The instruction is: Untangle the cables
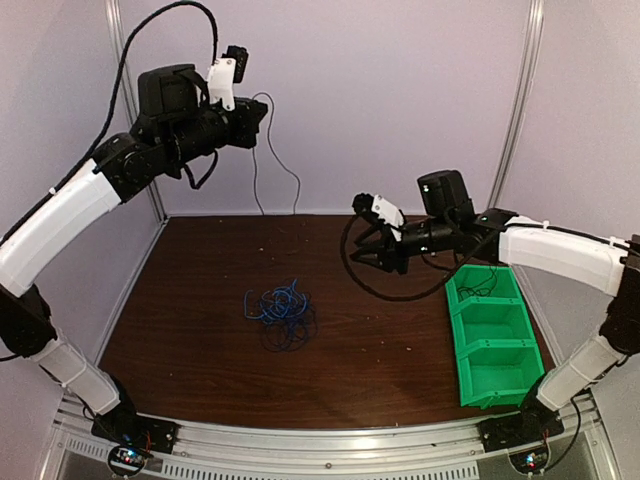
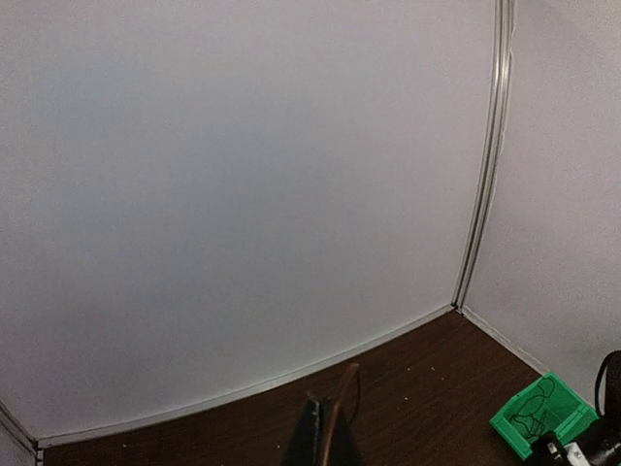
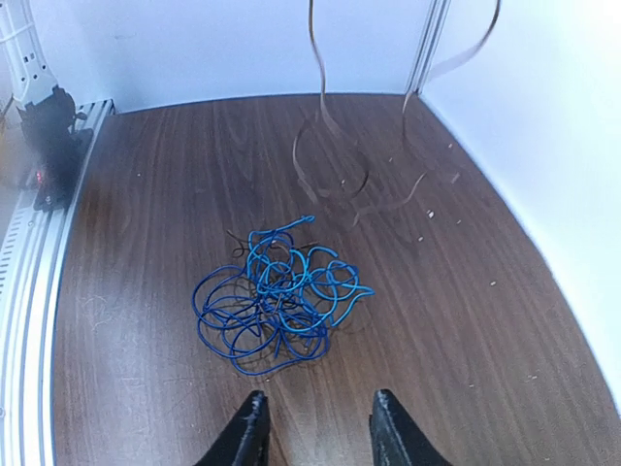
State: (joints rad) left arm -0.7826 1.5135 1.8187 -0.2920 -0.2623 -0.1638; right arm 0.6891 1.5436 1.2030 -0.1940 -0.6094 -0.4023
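The left arm is raised high above the far left corner of the tabletop (image 1: 190, 300). The left gripper (image 2: 323, 427) has its fingers pressed together, and in the left wrist view a thin dark cable (image 3: 316, 53) comes out from between the tips. This cable hangs down in front of the back wall. Its lower part hangs in loose curls above the wood near the far edge, about midway along it.

The tangle of cables (image 1: 280, 312) lies flat on the tabletop, a little left of the middle and somewhat nearer the near edge than the far one. It is a loose heap of bright blue loops with darker strands mixed in. It is well apart from the curls of the hanging cable, and nothing touches it.

The right gripper (image 3: 320, 427) is right of the middle of the tabletop, held above the wood and pointing left toward the tangle. Its two black fingers stand clearly apart with only bare wood showing between them. It holds nothing, and its tips are short of the blue loops.

A green bin (image 1: 495, 345) with three compartments stands along the right edge of the tabletop. Its far compartment holds a few thin black wire loops (image 2: 532, 413); what the other two hold I cannot tell.
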